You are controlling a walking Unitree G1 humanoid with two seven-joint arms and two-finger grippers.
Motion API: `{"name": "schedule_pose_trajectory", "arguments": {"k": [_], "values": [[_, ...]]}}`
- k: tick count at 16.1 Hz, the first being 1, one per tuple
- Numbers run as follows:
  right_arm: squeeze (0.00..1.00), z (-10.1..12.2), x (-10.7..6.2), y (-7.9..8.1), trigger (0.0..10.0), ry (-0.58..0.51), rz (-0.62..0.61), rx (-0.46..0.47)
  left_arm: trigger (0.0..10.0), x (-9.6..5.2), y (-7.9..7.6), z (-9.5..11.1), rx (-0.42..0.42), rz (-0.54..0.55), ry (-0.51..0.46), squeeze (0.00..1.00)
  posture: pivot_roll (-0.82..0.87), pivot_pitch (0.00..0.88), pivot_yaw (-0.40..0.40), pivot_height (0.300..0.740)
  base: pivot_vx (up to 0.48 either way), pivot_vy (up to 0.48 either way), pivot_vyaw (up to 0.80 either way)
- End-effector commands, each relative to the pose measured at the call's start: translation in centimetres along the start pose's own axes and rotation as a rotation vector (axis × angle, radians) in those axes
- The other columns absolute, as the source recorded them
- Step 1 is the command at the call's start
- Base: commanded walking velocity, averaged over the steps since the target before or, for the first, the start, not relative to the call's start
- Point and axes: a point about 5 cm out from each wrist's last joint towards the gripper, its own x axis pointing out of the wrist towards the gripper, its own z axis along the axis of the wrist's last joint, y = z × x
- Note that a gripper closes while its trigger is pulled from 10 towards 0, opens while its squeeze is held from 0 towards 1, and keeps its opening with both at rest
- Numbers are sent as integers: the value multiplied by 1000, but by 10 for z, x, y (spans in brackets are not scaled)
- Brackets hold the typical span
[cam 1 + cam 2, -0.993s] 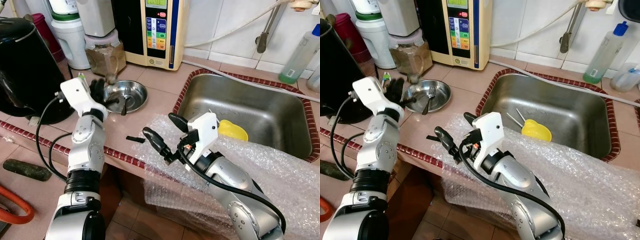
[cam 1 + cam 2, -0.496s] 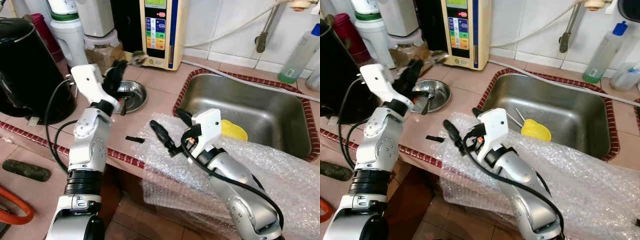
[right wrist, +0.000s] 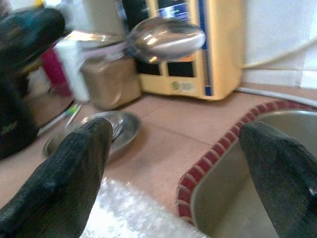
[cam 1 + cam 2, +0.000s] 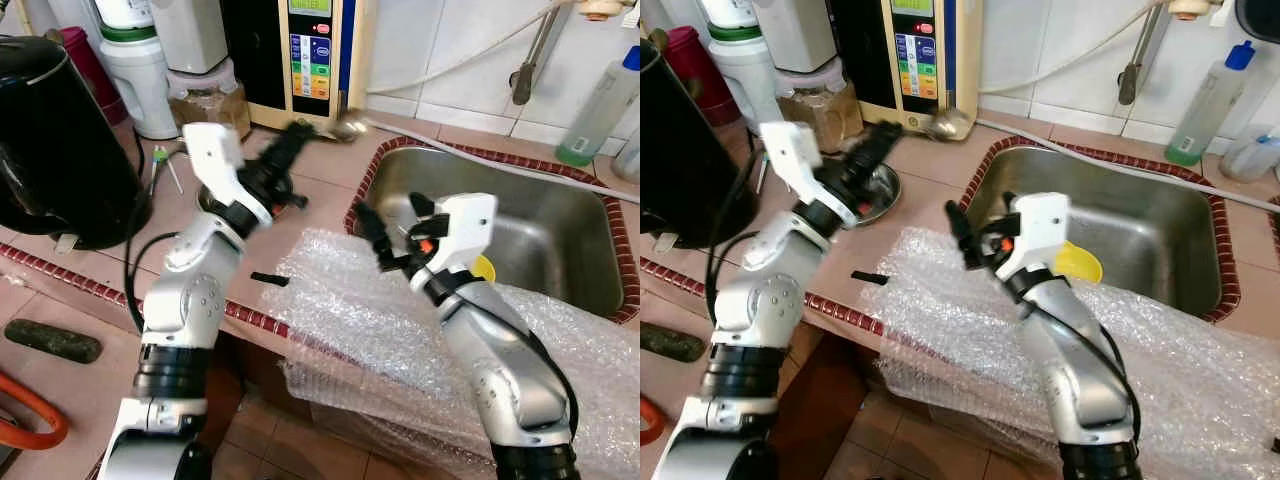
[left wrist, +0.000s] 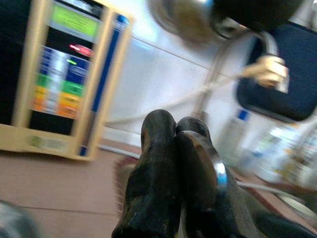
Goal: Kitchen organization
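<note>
My left gripper (image 4: 290, 142) is shut on the handle of a steel spoon, whose bowl (image 4: 345, 128) sticks out over the counter near the sink's back left corner. In the left wrist view the black fingers (image 5: 166, 163) are pressed together with the spoon bowl (image 5: 183, 17) beyond them. A steel dish (image 4: 876, 190) lies on the counter, partly hidden behind that arm. My right gripper (image 4: 392, 218) is open, raised above the bubble wrap (image 4: 360, 320) at the left rim of the sink (image 4: 520, 235). The right wrist view catches the spoon (image 3: 166, 39) and the dish (image 3: 99, 135).
A yellow object (image 4: 1080, 262) lies in the sink. A black kettle (image 4: 50, 130) stands at the left, a water machine (image 4: 315, 60) and jars at the back, a clear bottle (image 4: 600, 110) at the far right. A small black piece (image 4: 268, 278) lies on the counter.
My left gripper has lifted the spoon from the dish and carried it right toward the sink. My right gripper has moved toward the sink's left rim.
</note>
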Motion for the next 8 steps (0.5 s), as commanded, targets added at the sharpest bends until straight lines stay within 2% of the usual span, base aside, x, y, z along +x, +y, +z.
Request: {"name": "schedule_pose_trajectory", "arguments": {"k": [1, 2, 5, 7, 8], "values": [[0, 6, 4, -7, 10000, -47, -64, 170, 0, 0, -12, 0, -51, -63, 5, 0, 22, 95, 56, 740, 0, 0, 0], [0, 6, 4, -8, 10000, -63, -87, 247, 0, 0, -17, -3, -94, -82, 13, 0, 24, 96, 54, 740, 0, 0, 0], [0, 3, 6, -16, 10000, -99, -138, 388, 0, -3, -28, -10, -194, -112, 31, 0, 24, 97, 53, 740, 0, 0, 0], [0, 1, 8, -22, 10000, -121, -171, 480, 0, -4, -30, -11, -265, -106, 23, 0, 25, 94, 56, 740, 0, 0, 0], [0, 2, 11, -25, 10000, -148, -183, 558, 0, -5, -31, -12, -320, -107, 35, 0, 25, 95, 57, 740, 0, 0, 0]]}}
